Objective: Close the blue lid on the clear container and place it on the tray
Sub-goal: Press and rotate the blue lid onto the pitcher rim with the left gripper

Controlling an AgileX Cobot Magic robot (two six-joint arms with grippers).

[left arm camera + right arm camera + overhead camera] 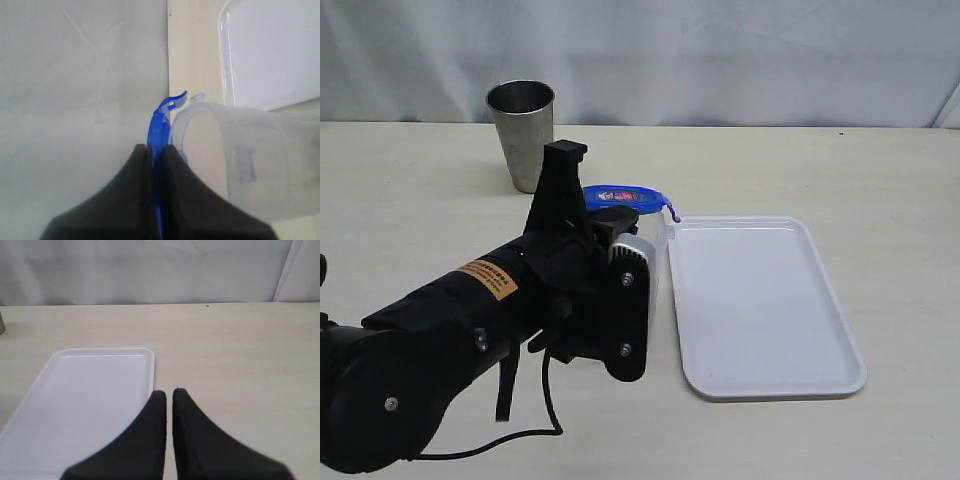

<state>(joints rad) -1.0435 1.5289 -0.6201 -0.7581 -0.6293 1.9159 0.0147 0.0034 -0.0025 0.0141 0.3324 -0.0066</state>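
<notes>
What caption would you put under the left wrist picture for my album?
Left gripper pinching the blue lid edge-on beside the clear container rim, white tray nearby.

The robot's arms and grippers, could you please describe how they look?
The left arm is matte black with an orange label bearing dark print, a silver-grey block near the wrist, visible screws, and a black cable trailing below. The left gripper and right gripper both have smooth black fingers tapering to narrow tips.

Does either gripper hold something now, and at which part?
The left gripper pinches the blue lid at its edge between its fingers. The right gripper is shut on nothing.
</notes>
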